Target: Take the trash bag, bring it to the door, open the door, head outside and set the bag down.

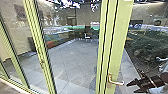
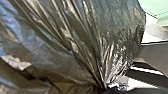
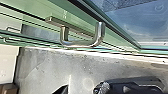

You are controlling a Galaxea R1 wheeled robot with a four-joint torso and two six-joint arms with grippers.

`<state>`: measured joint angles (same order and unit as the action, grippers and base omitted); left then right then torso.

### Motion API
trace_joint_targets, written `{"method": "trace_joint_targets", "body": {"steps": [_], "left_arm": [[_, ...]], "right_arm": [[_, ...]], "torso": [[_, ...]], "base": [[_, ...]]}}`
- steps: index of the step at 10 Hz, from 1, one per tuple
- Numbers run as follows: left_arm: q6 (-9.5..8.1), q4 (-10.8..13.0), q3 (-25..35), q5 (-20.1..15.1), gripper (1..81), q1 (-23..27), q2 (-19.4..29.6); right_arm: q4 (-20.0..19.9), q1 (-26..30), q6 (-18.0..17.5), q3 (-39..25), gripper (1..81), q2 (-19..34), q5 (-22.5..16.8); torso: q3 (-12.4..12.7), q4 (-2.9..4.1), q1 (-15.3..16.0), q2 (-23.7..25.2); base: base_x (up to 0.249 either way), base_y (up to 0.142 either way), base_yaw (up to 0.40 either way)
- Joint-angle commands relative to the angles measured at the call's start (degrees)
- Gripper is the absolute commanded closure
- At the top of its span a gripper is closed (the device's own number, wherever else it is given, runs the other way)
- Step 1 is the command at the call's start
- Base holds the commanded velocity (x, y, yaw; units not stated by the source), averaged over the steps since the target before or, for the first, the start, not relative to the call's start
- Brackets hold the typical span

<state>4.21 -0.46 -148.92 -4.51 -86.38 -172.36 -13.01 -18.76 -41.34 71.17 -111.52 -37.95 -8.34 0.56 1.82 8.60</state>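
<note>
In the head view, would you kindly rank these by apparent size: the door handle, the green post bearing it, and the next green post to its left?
1. Green post bearing the handle
2. Next green post
3. Door handle

Here's the head view up high, facing forward and down over the handle (image 1: 115, 82) just beside the right tool (image 1: 132, 83), right wrist view in close on that same handle, left wrist view tight on the trash bag (image 2: 72, 37)
</note>
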Motion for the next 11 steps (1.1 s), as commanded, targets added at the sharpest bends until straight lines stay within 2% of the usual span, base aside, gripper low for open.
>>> {"method": "trace_joint_targets", "body": {"steps": [1,5,9,11], "left_arm": [[-0.25,-0.42,0.47,-3.93,81.1,2.84,-0.18],[-0.34,-0.5,0.47,-3.93,81.1,2.84,0.0],[-0.34,-0.5,0.47,-3.93,81.1,2.84,0.17],[-0.33,-0.5,0.47,-3.92,81.1,2.49,0.43]], "right_arm": [[1.92,7.28,-7.87,3.25,1.0,-4.08,-0.72],[6.33,6.93,-16.14,8.45,1.0,-8.92,-1.43],[6.15,6.14,-17.64,14.24,1.0,-11.03,-1.43],[6.33,4.65,-18.52,18.02,1.0,-14.36,-1.43]], "torso": [[0.0,0.0,0.0,0.0],[0.0,0.0,0.0,-0.02],[-0.02,0.0,0.0,-0.05],[-0.04,0.0,0.0,-0.07]], "base": [[0.0,0.0,0.0],[0.0,0.0,0.0],[0.0,0.0,0.0],[0.0,0.0,0.0]]}}
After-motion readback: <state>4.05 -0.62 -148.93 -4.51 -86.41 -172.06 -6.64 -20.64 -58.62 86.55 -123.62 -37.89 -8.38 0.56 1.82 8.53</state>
